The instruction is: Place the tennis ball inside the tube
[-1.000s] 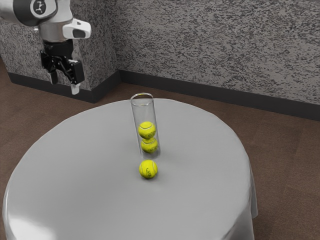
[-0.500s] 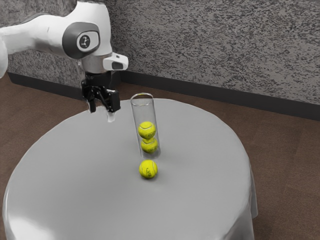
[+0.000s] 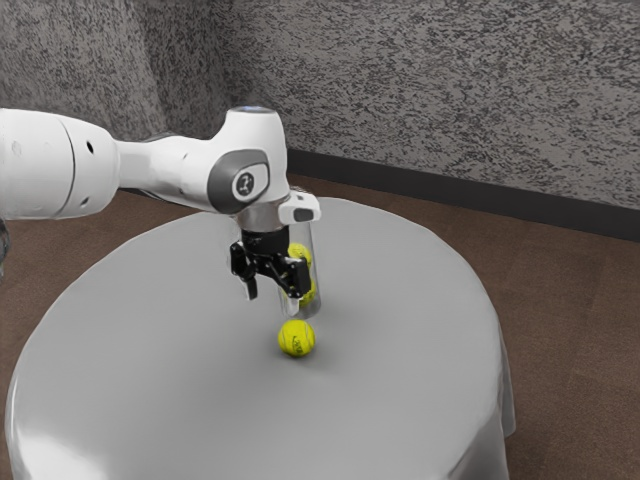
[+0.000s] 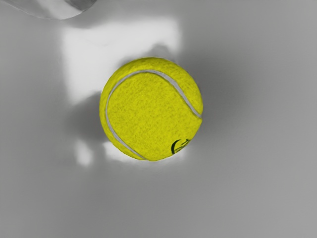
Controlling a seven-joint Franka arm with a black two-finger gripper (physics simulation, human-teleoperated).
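Hanging over the table (image 3: 400,330) near the middle of the exterior view, the black gripper (image 3: 272,298) has its two fingers spread well apart, with nothing held between them. The white arm (image 3: 170,170) comes in from the left edge of that frame, and the hand points downward.

The loose tennis ball (image 3: 296,338) rests on the table a little below the frame's centre. In the exterior view it lies just under the nearer fingertip, toward the exterior view's right, and outside the tube (image 3: 309,236). The wrist view shows it beneath the hand, with a pale seam curving over its yellow felt and part of a dark mark near its edge.

The clear tube stands upright just behind the loose ball, partly hidden by the hand. Two more balls sit inside it, the upper ball (image 3: 301,253) resting above the lower ball (image 3: 309,291), both partly covered by the gripper. Across the top of the frame runs a mottled grey wall (image 3: 430,90), with brown floor (image 3: 570,320) at the right.
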